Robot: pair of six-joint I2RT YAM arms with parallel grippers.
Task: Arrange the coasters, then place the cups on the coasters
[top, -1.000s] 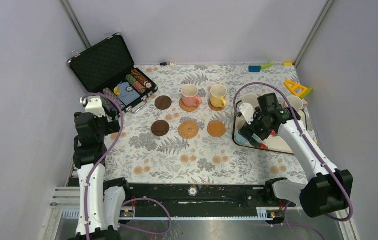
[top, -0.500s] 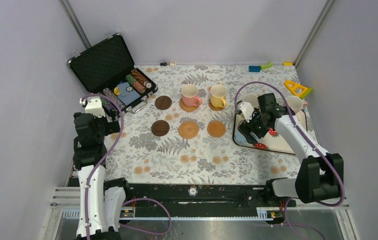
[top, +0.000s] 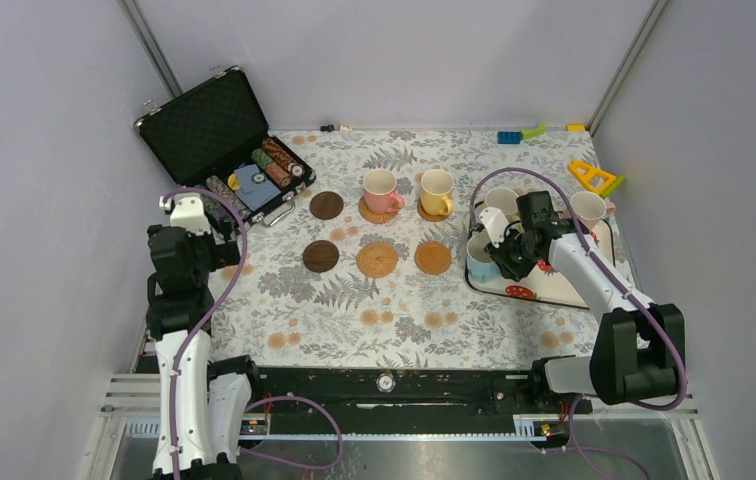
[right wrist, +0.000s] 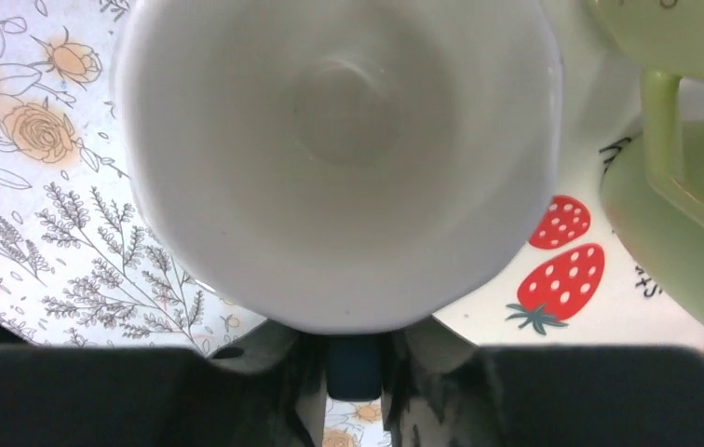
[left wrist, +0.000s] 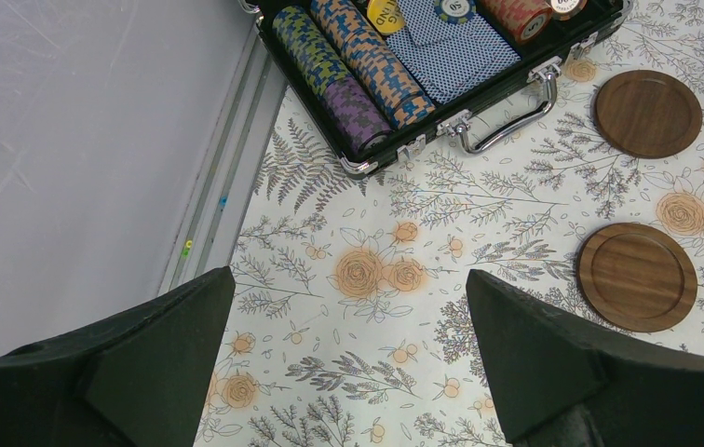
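My right gripper (right wrist: 356,358) is shut on the dark blue handle of the blue cup (top: 478,262), whose white inside (right wrist: 334,140) fills the right wrist view. That cup is at the left edge of the strawberry tray (top: 554,292). A green cup (right wrist: 693,140) stands beside it. A pale cup (top: 501,200) and a light pink cup (top: 587,207) sit at the tray's back. The pink cup (top: 381,187) and yellow cup (top: 436,188) stand on tan coasters. Two dark brown coasters (top: 327,205) (top: 321,256) and two tan coasters (top: 377,259) (top: 433,257) lie bare. My left gripper (left wrist: 348,307) hangs open over the cloth.
An open black case of poker chips (top: 254,175) stands at the back left, its handle (left wrist: 502,116) facing the dark coasters (left wrist: 637,276). A yellow triangular toy (top: 594,177) and blue and green bricks (top: 519,133) lie at the back right. Grey walls close in both sides.
My right gripper shifted left across the tray and closed from wide open onto the blue cup's handle. The left arm has not moved.
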